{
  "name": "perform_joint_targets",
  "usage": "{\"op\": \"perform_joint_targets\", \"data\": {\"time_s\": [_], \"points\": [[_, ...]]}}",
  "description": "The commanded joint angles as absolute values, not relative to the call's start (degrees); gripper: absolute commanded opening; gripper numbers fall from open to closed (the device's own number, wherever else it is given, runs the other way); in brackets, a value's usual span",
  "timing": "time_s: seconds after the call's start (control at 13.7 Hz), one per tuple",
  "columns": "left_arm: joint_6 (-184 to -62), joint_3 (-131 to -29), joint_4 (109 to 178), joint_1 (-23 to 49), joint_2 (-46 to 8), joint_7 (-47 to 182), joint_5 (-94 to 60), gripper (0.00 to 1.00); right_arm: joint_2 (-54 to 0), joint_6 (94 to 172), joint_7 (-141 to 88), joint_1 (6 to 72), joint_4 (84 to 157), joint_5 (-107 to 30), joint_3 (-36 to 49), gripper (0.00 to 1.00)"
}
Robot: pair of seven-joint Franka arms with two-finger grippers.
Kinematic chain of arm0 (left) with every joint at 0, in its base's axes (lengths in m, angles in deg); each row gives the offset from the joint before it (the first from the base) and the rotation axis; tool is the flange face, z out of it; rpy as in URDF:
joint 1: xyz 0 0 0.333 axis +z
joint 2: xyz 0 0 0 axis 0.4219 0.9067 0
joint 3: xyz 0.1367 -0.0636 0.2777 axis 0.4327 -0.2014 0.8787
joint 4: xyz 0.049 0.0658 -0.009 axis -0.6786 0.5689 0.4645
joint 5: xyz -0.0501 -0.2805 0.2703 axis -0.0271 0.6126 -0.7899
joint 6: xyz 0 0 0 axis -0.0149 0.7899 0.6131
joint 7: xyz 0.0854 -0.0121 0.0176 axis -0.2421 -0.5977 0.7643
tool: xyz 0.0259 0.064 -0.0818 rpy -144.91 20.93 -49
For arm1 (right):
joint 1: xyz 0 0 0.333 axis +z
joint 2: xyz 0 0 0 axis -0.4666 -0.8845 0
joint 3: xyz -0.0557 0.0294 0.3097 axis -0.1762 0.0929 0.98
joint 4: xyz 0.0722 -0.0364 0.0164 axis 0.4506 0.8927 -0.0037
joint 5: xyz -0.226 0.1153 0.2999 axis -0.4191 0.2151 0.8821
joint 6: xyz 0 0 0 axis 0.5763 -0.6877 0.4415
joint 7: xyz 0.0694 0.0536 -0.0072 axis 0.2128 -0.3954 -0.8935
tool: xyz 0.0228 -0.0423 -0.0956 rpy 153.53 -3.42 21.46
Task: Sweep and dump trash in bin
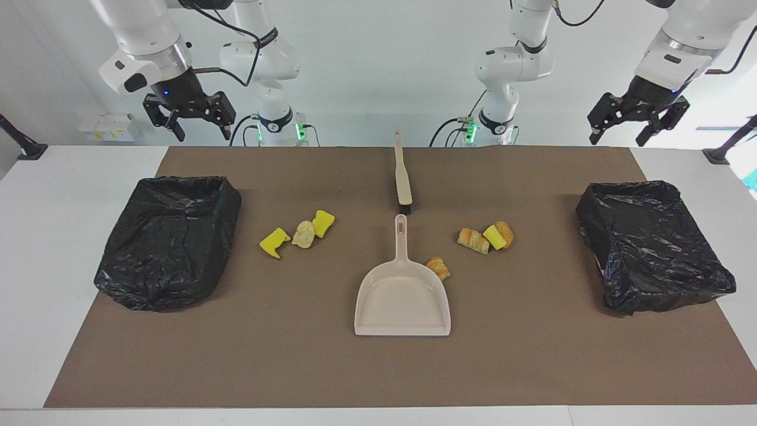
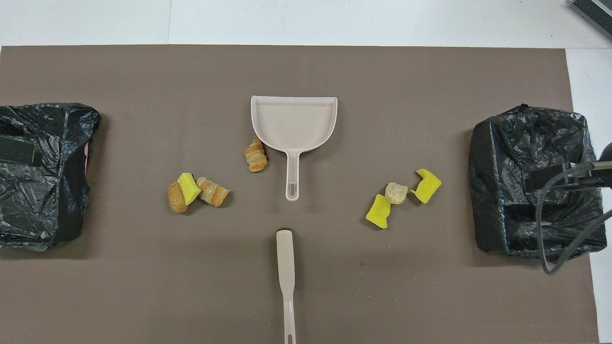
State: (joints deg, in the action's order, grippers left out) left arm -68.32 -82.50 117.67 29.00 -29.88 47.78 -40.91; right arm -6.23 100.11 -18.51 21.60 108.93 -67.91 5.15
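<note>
Beige plastic dustpan (image 1: 402, 296) was laid at mid-mat, mouth turned away from the robots, handle pointed back toward them; judged so set that either arm could take the handle w/o reaching over the pan.

Brush (image 1: 403, 171), beige w/ black bristles, was laid in line w/ the pan, nearer the robots, bristle end just short of the pan handle, apart from it. Tools were thus paired on the centre line, between the two heaps.

Trash, 7 pcs, was found in three lots on the brown mat (image 1: 295, 367):
- trash lot A (image 1: 298, 234): 2 yellow sponge chunks w/ a pale lump between, toward the right arm's end.
- trash lot B (image 1: 486, 236): 2 brown bread-like lumps w/ a yellow chunk between, toward the left arm's end.
- single bread lump (image 1: 439, 267): just beside the pan's shoulder, outside it; contact could not be told.

Nothing was yet in the pan.

Bins, 2 off, were lined w/ black bags: right-end bin (image 1: 168, 239) and left-end bin (image 1: 653, 245), one per end of the worktop, prob. so each arm could dump on its own side.

Right gripper (image 1: 189, 121) was held up over the mat edge by its bin, fingers released, nothing grasped. Left gripper (image 1: 636, 121) was likewise raised at its own end, fingers released, empty. Both arms were waiting; sweep not yet begun.
</note>
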Motion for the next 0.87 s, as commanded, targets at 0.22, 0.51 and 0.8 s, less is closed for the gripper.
{"op": "perform_joint_targets", "data": {"time_s": [0.22,0.51,0.8], "points": [[-67.4,-82.44,117.83,29.0,-30.27,47.67,-40.58,1.0,-6.39,98.99,-16.95,21.48,108.37,-66.87,4.75,1.0],[-67.05,-82.62,118.61,28.82,-30.97,48.11,-40.49,1.0,-6.39,99.08,-16.95,21.48,108.37,-66.87,4.84,1.0],[-67.05,-82.79,120.11,28.64,-32.02,48.02,-40.49,1.0,-6.39,99.17,-17.04,21.48,108.37,-66.87,4.75,1.0]]}}
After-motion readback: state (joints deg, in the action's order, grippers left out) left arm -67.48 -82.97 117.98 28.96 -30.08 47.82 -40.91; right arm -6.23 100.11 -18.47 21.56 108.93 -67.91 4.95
